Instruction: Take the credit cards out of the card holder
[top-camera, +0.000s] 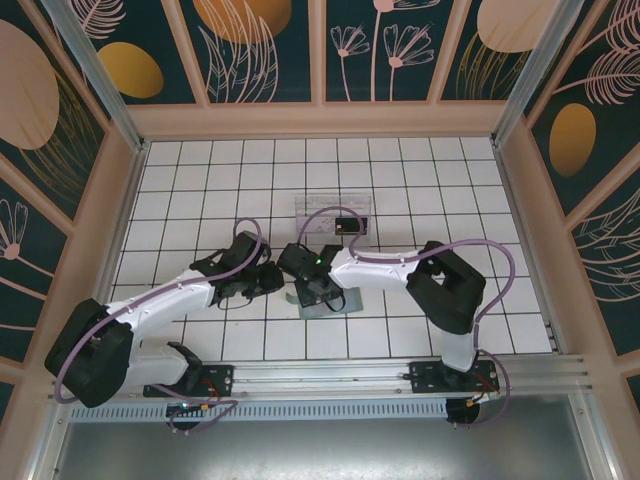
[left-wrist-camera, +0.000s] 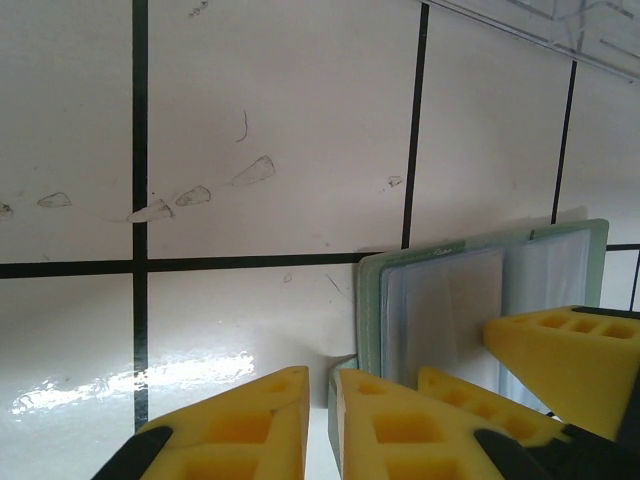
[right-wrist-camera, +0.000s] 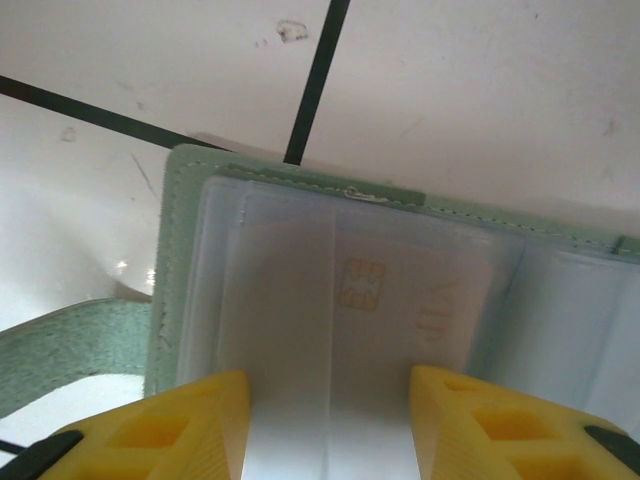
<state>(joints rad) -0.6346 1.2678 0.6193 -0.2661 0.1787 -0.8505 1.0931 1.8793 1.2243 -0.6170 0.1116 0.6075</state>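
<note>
The grey-green card holder (top-camera: 326, 304) lies open on the tiles between both grippers. My left gripper (left-wrist-camera: 320, 390) is nearly shut and empty above its thin green flap (right-wrist-camera: 70, 345), which sticks out to the side. A pale pinkish-white credit card (right-wrist-camera: 330, 300) with a gold chip sits in the clear inner pocket. My right gripper (right-wrist-camera: 330, 400) is open just over it, one yellow finger on each side of the card's near part. A black credit card (top-camera: 347, 226) lies in the clear tray. The right gripper's fingers (left-wrist-camera: 560, 345) also appear over the card holder (left-wrist-camera: 368, 300) in the left wrist view.
The clear plastic tray (top-camera: 315, 212) stands one or two tiles beyond the card holder; its edge (left-wrist-camera: 540, 20) shows in the left wrist view. Both arms meet mid-table, close together. Wooden walls ring the white tiled floor (top-camera: 200, 180).
</note>
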